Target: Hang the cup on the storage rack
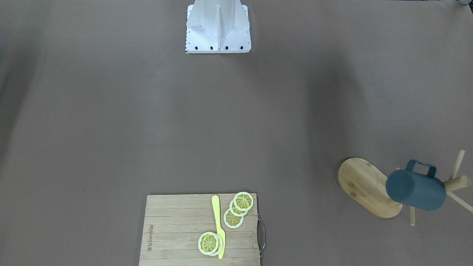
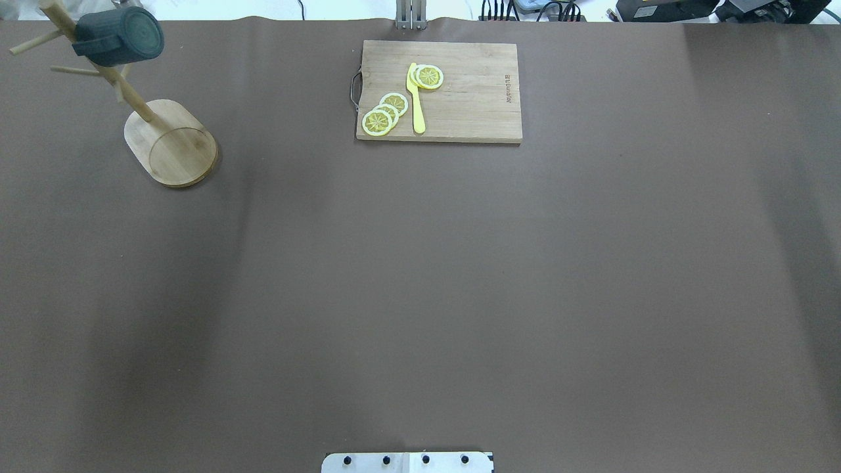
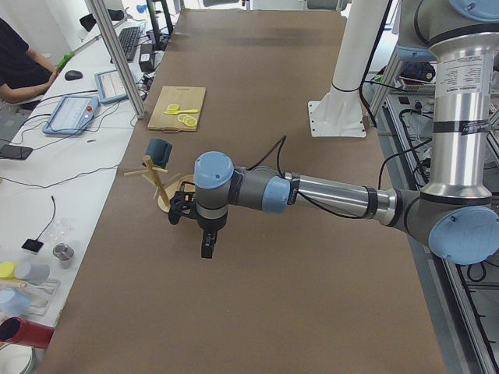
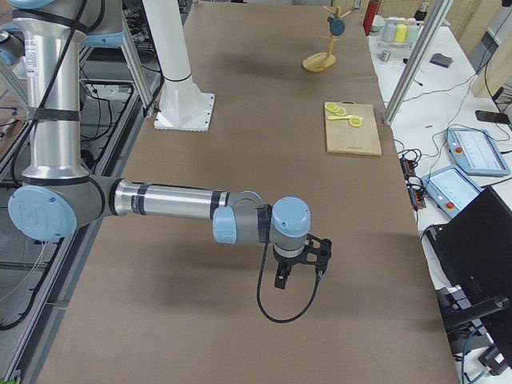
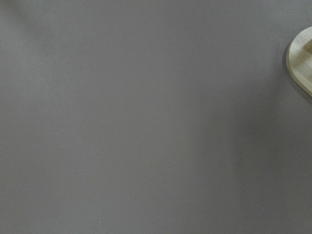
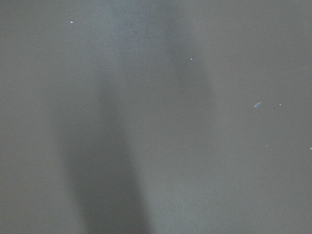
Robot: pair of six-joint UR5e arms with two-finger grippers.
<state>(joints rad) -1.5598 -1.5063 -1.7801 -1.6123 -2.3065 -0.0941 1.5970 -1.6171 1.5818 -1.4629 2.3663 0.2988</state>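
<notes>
The dark slate-blue cup (image 1: 415, 190) sits mouth-first over a peg of the light wooden storage rack (image 1: 364, 184), bottom turned outward. In the overhead view the cup (image 2: 118, 36) and rack (image 2: 174, 144) stand at the far left corner. The left gripper (image 3: 207, 248) hovers over bare table beside the rack (image 3: 160, 183), away from the cup (image 3: 160, 150); I cannot tell if it is open. The right gripper (image 4: 298, 272) hovers over bare table far from the rack (image 4: 320, 62); I cannot tell if it is open or closed. The left wrist view shows only an edge of the rack's base (image 5: 302, 63).
A bamboo cutting board (image 2: 473, 98) with a metal handle lies at the far middle of the table, bearing lemon slices (image 2: 384, 113) and a yellow knife (image 2: 416, 98). The robot's white base (image 1: 218, 26) stands at the near edge. Operators' desks flank the far side.
</notes>
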